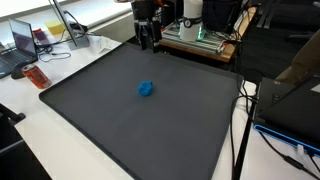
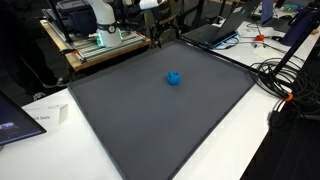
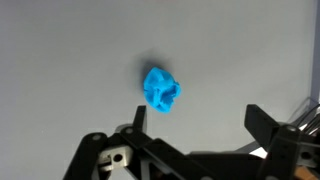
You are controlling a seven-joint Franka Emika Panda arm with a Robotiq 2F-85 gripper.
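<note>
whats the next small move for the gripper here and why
Probably bring the gripper out over the dark mat toward the blue crumpled lump, then lower. In both exterior views it hangs at the mat's far edge, well apart from the lump. In the wrist view its fingers stand open and empty, with the lump lying ahead of them, not between.

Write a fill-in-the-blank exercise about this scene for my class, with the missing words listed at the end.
The crumpled object on the dark grey mat is ____ in colour. The gripper stands ____, with nothing between its fingers. Exactly ____ object lies on the mat.
Missing words: blue; open; one.
</note>
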